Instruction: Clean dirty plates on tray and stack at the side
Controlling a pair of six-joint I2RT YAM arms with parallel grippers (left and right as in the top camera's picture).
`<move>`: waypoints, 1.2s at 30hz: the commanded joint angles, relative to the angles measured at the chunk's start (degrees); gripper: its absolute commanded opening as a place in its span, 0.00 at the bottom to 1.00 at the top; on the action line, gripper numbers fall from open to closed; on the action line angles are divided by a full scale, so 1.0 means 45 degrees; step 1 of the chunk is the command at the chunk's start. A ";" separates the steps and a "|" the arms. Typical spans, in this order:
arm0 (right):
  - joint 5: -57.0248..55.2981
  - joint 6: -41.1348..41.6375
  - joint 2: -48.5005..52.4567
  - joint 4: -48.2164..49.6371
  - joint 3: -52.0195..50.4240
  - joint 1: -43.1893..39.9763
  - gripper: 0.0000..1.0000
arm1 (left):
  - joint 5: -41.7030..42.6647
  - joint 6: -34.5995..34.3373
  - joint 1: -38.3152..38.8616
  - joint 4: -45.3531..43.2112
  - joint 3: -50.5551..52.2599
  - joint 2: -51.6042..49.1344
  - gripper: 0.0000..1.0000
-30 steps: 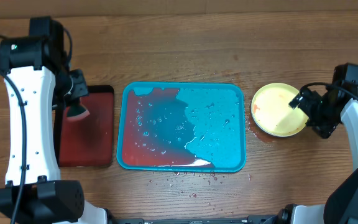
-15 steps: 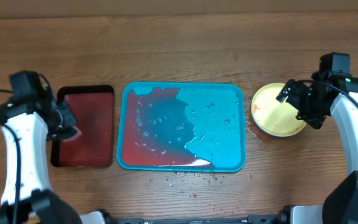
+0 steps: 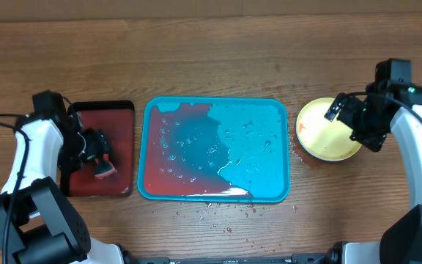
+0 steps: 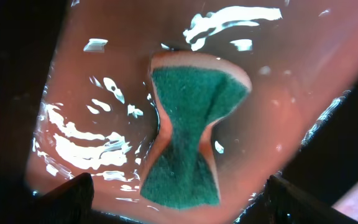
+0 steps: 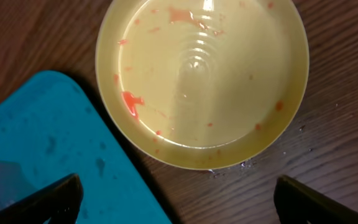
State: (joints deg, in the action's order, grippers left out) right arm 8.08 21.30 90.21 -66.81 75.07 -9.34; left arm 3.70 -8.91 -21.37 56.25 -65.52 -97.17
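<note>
The turquoise tray (image 3: pixel 258 139) lies mid-table, wet, with red sauce water pooled on its left half; no plate is on it. A yellow-green plate (image 3: pixel 321 132) stands on the table just right of it, wet and flecked with red (image 5: pixel 204 74). Other plates do not show. My right gripper (image 3: pixel 349 123) hovers open over the plate's right side, its jaws wide apart and empty (image 5: pixel 179 205). My left gripper (image 3: pixel 100 150) is open (image 4: pixel 179 208) above a green sponge (image 4: pixel 191 124), which lies loose in the dark red tray (image 4: pixel 104 74).
The black-rimmed dark red tray (image 3: pixel 119 121) sits left of the turquoise one and holds red liquid and the sponge (image 3: pixel 107 171). Drops and red specks dot the wood (image 3: pixel 229 213) in front of the turquoise tray, whose corner (image 5: pixel 48 143) nearly touches the plate.
My left arm came down over the dark red tray, opened and let the sponge go there. My right gripper shifted up over the plate and has since held still.
</note>
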 commanded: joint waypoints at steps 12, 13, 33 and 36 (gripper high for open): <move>0.2123 -0.1069 -0.0719 -0.6577 1.3279 0.0044 1.00 | 0.0505 -0.1180 0.0121 0.2142 -0.5639 0.1020 1.00; 0.2443 -0.1073 -0.0850 -0.6475 1.3916 0.0053 1.00 | 0.0505 -0.1180 0.0121 0.2157 -0.5639 0.1020 1.00; 0.0748 -0.1491 -0.3536 -0.5425 1.3503 0.0452 1.00 | 0.0505 -0.1180 0.0121 0.2157 -0.5639 0.1020 1.00; 0.0782 -0.2565 -0.4813 -0.2759 1.0758 0.0986 1.00 | 0.0505 -0.1180 0.0121 0.2157 -0.5639 0.1020 1.00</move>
State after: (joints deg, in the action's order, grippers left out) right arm 13.23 14.46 73.08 -84.16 130.96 -6.76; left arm 5.41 -13.43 -21.37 66.02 -90.48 -92.47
